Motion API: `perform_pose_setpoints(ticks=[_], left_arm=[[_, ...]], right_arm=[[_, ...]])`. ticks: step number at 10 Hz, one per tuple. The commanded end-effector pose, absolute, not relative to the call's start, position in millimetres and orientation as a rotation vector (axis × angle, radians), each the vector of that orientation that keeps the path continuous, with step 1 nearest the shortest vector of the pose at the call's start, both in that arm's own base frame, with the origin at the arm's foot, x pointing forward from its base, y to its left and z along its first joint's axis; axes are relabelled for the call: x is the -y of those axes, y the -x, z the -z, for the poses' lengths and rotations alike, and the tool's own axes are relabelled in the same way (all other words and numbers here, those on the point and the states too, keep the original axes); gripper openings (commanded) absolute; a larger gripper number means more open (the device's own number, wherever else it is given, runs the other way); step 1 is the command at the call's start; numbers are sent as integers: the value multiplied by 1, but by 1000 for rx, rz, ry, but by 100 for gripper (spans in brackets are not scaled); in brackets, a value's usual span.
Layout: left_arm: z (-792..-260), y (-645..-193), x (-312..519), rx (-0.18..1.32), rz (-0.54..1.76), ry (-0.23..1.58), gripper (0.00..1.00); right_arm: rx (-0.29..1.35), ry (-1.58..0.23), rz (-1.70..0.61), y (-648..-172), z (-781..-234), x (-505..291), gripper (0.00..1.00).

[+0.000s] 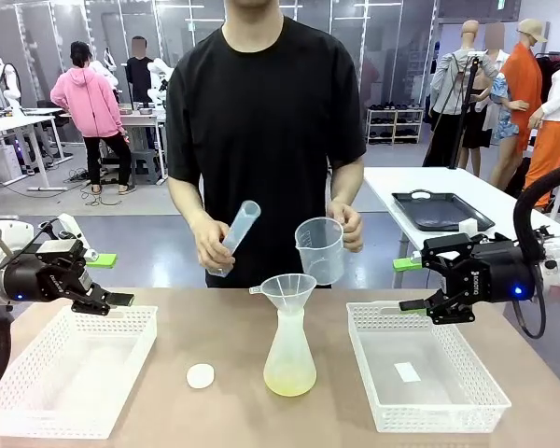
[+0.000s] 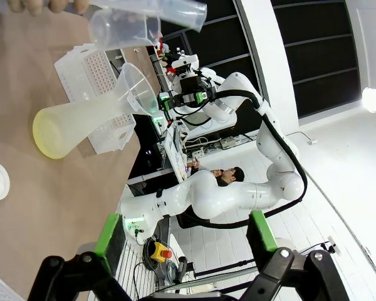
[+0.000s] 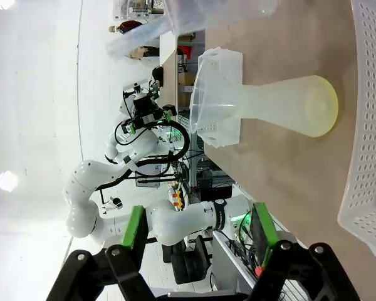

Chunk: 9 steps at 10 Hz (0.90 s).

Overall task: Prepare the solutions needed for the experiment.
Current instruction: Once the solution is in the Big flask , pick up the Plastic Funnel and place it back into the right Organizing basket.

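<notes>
A frosted conical flask [image 1: 289, 350] stands mid-table with a clear funnel [image 1: 289, 287] in its neck. A shallow pale yellow-green layer of solution [image 1: 289, 381] lies at its bottom, and also shows in the left wrist view [image 2: 47, 135] and the right wrist view [image 3: 326, 106]. Behind the flask, the person holds a tilted graduated cylinder [image 1: 235, 238] in one hand and a clear measuring beaker [image 1: 320, 249] in the other. My left gripper [image 1: 112, 304] hovers open over the left basket's far edge, with nothing between its fingers. Over the right basket's far edge, my right gripper [image 1: 422, 311] is open too.
A white basket [image 1: 70, 373] sits at the left and another [image 1: 425, 378] at the right with a small white slip in it. A small white disc [image 1: 201, 375] lies left of the flask. Behind the person's table stands another with a black tray [image 1: 439, 210].
</notes>
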<state>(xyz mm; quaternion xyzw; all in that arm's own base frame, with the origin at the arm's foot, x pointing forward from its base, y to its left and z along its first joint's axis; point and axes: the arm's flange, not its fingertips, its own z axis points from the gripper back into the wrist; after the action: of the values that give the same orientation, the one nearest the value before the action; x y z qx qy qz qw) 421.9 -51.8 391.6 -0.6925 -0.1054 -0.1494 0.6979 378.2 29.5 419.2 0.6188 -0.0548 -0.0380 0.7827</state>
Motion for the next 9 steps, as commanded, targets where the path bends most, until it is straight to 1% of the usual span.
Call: perform_pose_setpoints(ticks=[1,9], left_arm=[[-393,-422,52,237,335,1548,100],[-393,-422,52,237,335,1548,100]], right_arm=[[129,-1324,77,-378,-421,-30,83],[129,-1324,77,-378,-421,-30,83]])
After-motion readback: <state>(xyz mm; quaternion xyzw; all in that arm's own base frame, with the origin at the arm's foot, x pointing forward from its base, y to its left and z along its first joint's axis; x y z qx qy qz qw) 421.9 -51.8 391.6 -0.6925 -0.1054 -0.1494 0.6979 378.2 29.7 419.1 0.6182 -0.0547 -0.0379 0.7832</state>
